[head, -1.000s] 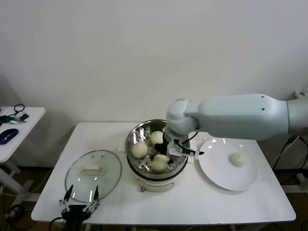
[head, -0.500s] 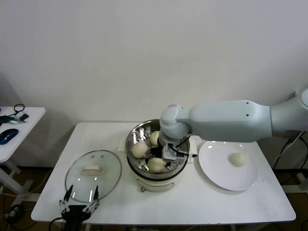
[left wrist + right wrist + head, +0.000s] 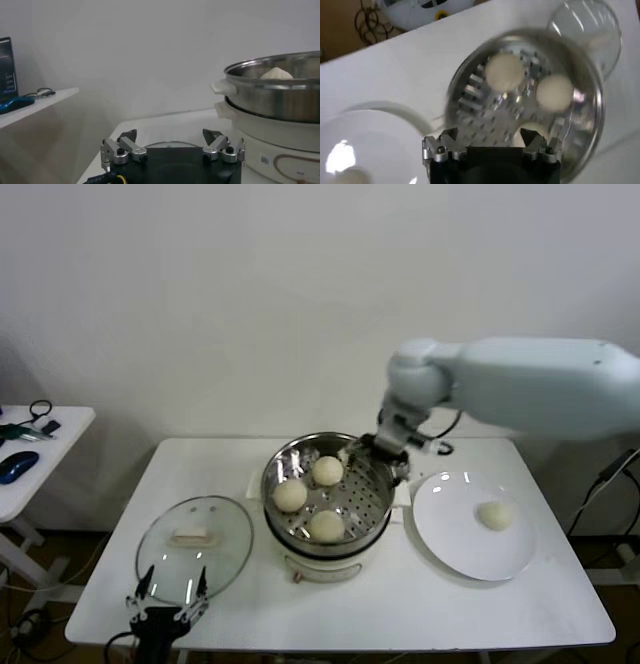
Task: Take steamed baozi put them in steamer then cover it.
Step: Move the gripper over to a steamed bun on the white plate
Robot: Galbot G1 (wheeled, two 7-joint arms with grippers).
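Steamer (image 3: pixel 326 496): three baozi (image 3: pixel 326 526) inside, barcode sticker unreadable
Right gripper (image 3: pixel 387 452): spread empty above rim
Left gripper (image 3: pixel 166 616): parked, spread
Plate (image 3: pixel 450 529): one baozi

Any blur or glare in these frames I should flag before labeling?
Right wrist view: motion blur smears the steamer rim and the cover; the right gripper stays sharp. Head view: sharp, even light, glare on the plate and cover. Left wrist view: dim, soft focus, left gripper in shadow.
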